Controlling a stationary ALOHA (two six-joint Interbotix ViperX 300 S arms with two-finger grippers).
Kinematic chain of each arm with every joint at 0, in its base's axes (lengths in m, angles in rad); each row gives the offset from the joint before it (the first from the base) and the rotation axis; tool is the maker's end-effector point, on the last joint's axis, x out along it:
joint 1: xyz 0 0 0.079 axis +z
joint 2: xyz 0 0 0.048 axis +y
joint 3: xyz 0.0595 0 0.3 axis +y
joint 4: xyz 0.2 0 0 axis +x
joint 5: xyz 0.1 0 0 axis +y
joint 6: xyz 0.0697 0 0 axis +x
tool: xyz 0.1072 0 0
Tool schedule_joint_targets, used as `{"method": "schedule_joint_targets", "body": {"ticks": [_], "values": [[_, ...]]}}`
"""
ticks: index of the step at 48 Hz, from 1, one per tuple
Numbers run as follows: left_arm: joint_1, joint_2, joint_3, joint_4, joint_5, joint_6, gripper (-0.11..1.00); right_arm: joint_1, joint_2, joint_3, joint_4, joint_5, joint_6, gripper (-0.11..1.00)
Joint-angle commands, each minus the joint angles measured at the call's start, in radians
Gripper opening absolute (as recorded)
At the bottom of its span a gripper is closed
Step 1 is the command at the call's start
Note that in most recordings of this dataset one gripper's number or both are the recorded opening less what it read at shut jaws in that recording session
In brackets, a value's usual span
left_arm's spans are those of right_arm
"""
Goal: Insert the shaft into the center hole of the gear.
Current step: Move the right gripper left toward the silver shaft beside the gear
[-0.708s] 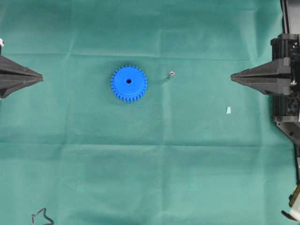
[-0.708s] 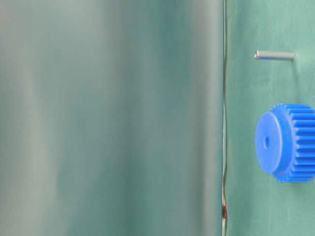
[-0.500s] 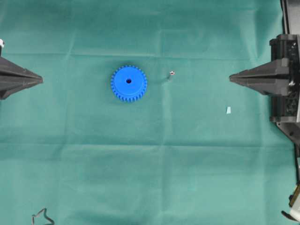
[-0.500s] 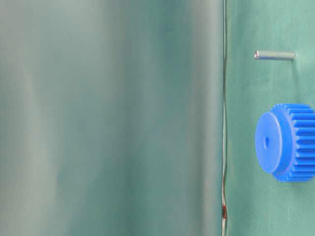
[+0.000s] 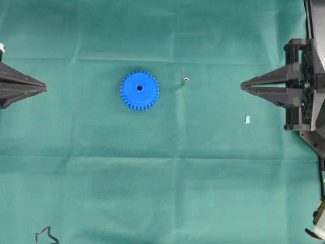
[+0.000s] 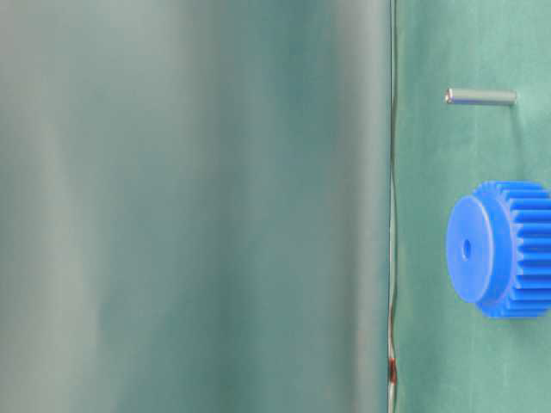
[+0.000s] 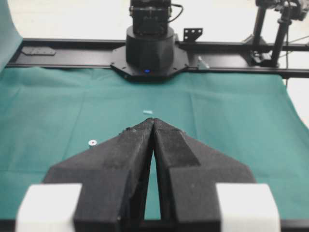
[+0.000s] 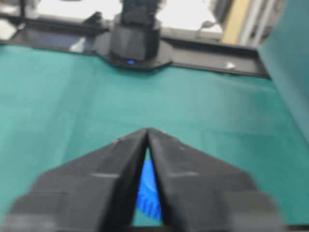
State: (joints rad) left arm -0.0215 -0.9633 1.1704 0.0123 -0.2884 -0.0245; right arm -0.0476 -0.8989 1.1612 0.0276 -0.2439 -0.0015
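Right black two-fingered gripper (image 5: 242, 85), overhead view: its fingers, pressed into one solid wedge 0.7 s ago, now show a thin gap with tips nearly meeting, and the tips reach further toward the table's middle than before. The right wrist view confirms the narrow slit, through which blue teeth are visible. Judged as the start of opening and approach for the pick; nothing is held.

Nearest to these fingertips, off to one side, lies a small pale-blue scrap (image 5: 247, 119), not part of the task. Ahead stands the tiny grey metallic shaft (image 5: 186, 80), upright on the green cloth (image 5: 162, 193), unmoved. Just beyond it, apart from it, rests the bright blue toothed plastic gear (image 5: 139, 90), flat, its small dark center hole (image 5: 139, 88) facing up and empty.

Farthest, the left black gripper (image 5: 44, 87) sits at the opposite edge, fingers pressed together, unchanged, well short of the gear
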Motion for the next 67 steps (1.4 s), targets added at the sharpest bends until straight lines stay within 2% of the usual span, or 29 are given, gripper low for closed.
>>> {"method": "schedule_joint_targets", "body": {"ticks": [1,7,11,20,25,42,51,59,67], "values": [[-0.003,0.006,-0.023,0.003,-0.002,-0.003,0.00,-0.029,0.009,-0.023,0.025,-0.008,0.002,0.45],[-0.003,0.003,-0.025,0.003,0.003,-0.003,0.00,-0.041,0.021,-0.025,0.029,-0.014,0.000,0.83],[-0.003,0.003,-0.025,0.003,0.005,-0.003,0.00,-0.046,0.026,-0.025,0.029,-0.014,-0.002,0.96],[-0.003,0.003,-0.023,0.003,0.008,-0.002,0.00,-0.067,0.055,-0.020,0.035,-0.037,0.000,0.95],[-0.003,0.003,-0.025,0.003,0.011,-0.002,0.00,-0.086,0.115,-0.017,0.049,-0.078,0.000,0.95],[-0.003,0.003,-0.025,0.003,0.026,-0.002,0.00,-0.126,0.532,-0.067,0.110,-0.278,0.000,0.95],[-0.003,0.003,-0.023,0.003,0.046,-0.002,0.00,-0.141,0.729,-0.110,0.155,-0.339,0.000,0.95],[-0.003,0.002,-0.025,0.003,0.061,-0.002,0.00,-0.141,0.841,-0.132,0.196,-0.368,0.000,0.95],[-0.003,0.002,-0.023,0.005,0.064,-0.002,0.00,-0.141,0.894,-0.138,0.213,-0.376,0.005,0.94]]}}
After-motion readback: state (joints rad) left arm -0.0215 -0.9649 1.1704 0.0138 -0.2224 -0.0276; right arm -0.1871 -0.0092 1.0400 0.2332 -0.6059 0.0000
